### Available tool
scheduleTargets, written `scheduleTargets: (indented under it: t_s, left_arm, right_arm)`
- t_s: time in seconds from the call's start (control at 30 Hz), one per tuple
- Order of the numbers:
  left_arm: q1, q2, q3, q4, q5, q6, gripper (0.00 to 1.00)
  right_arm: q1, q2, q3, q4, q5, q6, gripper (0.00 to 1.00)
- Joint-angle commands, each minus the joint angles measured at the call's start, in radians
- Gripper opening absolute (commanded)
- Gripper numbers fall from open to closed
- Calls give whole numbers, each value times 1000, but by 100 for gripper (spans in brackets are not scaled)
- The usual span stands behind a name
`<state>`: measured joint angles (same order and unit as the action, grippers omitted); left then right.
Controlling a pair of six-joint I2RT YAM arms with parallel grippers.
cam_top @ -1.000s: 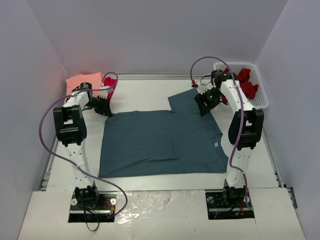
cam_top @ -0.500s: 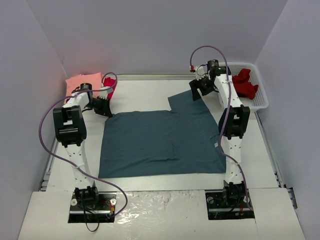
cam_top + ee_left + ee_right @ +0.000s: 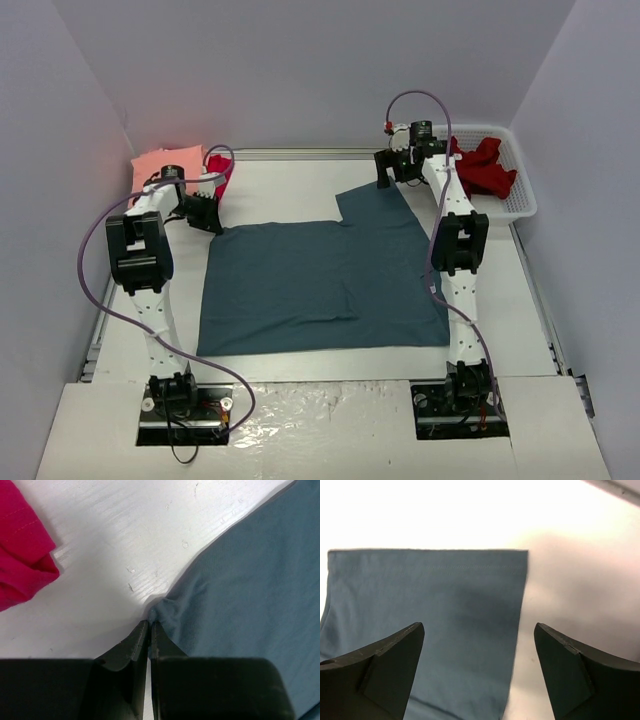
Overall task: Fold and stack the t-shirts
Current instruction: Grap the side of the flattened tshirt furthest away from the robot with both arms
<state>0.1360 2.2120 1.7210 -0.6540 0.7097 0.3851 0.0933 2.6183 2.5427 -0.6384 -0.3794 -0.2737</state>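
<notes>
The slate-blue t-shirt [image 3: 320, 285] lies spread flat in the middle of the table. My left gripper [image 3: 210, 222] is shut on its far left corner [image 3: 165, 611], which bunches at the fingertips. My right gripper [image 3: 388, 170] is open above the shirt's far right sleeve [image 3: 435, 615], near the sleeve's end edge. A folded salmon-pink shirt [image 3: 165, 162] and a crimson shirt [image 3: 220, 170] lie at the far left; the crimson one also shows in the left wrist view [image 3: 22, 550]. A dark red shirt [image 3: 485, 170] sits in the basket.
The white lattice basket [image 3: 520, 195] stands at the far right, beside the right arm. Grey walls close in the table on three sides. A purple cable loops over each arm.
My right gripper has moved away from me and to the left, from over the shirt's right shoulder to over the sleeve's far end. The left gripper has stayed put.
</notes>
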Motion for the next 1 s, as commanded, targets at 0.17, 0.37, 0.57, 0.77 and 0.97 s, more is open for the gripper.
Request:
scheduleTargets:
  t_s: [0.17, 0.37, 0.57, 0.77, 0.97]
  left_arm:
    - [-7, -94, -27, -9, -30, 1, 2]
    - [-7, -89, -23, -9, -35, 8, 2]
    - [-7, -78, -23, -12, -41, 17, 2]
    - [-7, -58, -28, -13, -52, 24, 2]
    - [-7, -49, -26, -13, -53, 24, 2]
  right_arm:
    - [0, 68, 70, 109, 37, 111, 91]
    - [-4, 109, 83, 131, 37, 134, 93]
    - [-10, 135, 96, 151, 16, 151, 95]
    - [-26, 151, 105, 151, -44, 176, 95]
    - [-38, 172, 113, 151, -99, 206, 88]
